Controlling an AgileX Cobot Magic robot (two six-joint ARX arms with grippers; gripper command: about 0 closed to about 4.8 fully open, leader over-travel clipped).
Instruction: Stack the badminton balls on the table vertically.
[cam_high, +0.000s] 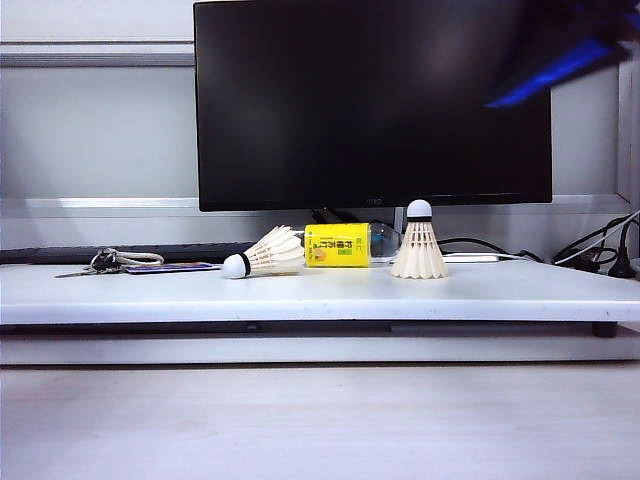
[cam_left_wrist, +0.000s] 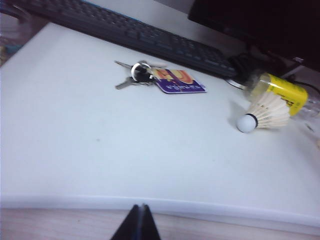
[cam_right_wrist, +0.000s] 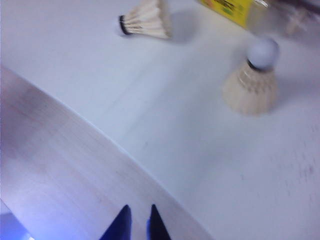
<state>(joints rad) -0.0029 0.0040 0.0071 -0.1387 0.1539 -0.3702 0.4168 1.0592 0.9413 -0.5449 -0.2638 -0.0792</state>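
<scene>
1. Right gripper (cam_right_wrist: 137, 222): finger tips stand slightly apart with a narrow gap, nothing between them. It hangs over the wooden surface (cam_right_wrist: 60, 170) just short of the table (cam_right_wrist: 165, 130) edge. In the exterior view it is only a blurred dark and blue shape at the upper right, in front of the monitor (cam_high: 372, 100).
2. Out from the right gripper, across the table: the upright shuttlecock (cam_right_wrist: 252, 80) is the nearer one. Long axis vertical, skirt down on the board, cork tip pointing up.
3. Further out and to the other side: the lying shuttlecock (cam_right_wrist: 145, 21). Long axis horizontal, resting on its side.
4. Exterior view: lying shuttlecock (cam_high: 265, 254) has its cork pointing left, skirt toward the yellow-labelled bottle (cam_high: 340, 245); upright shuttlecock (cam_high: 419, 245) stands just right of the bottle. The two are apart, not stacked.
5. Left gripper (cam_left_wrist: 137, 225): fingers pressed together, empty, hanging off the near edge of the table (cam_left_wrist: 125, 150).
6. Out from the left gripper: lying shuttlecock (cam_left_wrist: 265, 114) far across the board, cork toward the gripper side, beside the bottle (cam_left_wrist: 285, 92). Keys with a purple tag (cam_left_wrist: 160, 80) and a keyboard (cam_left_wrist: 130, 32) sit further back.
</scene>
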